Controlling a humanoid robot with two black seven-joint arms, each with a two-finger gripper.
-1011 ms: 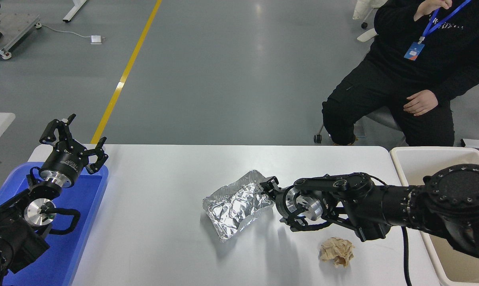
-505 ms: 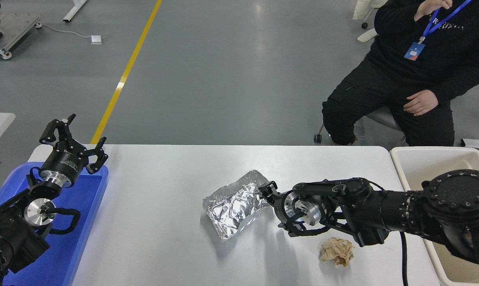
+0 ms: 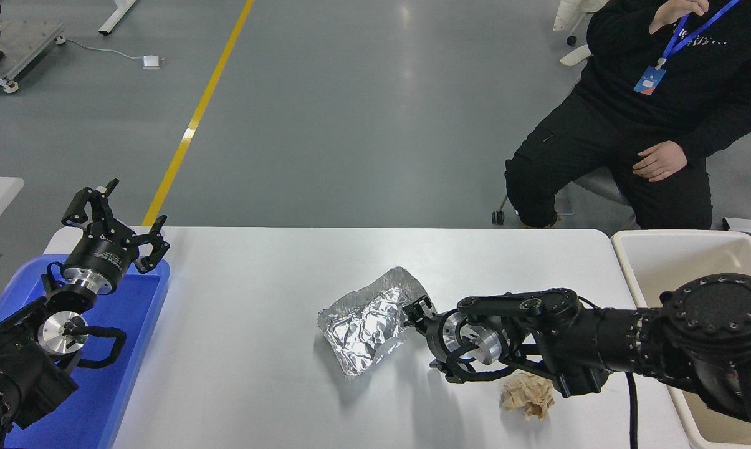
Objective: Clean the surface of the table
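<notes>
The bench (image 3: 257, 349) has loads of bare white room across its middle-left and far side, with rounded far corners. A blue tray (image 3: 132, 349) sits at its left edge and a cream tub (image 3: 674, 249) just off its right edge.

The right gripper (image 3: 417, 312) reaches in from the right and sits right at the near-right edge of a crumpled foil tray (image 3: 366, 321) lying mid-bench. Its jaws are touching or gripping the foil rim, but I can't tell how far apart they are. A scrunched brown paper ball (image 3: 528, 394) lies just beside the arm, near the front.

The left gripper (image 3: 116, 218) is parked above the blue tray's far end, jaws spread wide and holding nothing.

A person (image 3: 655, 106) sits past the far-right corner.
</notes>
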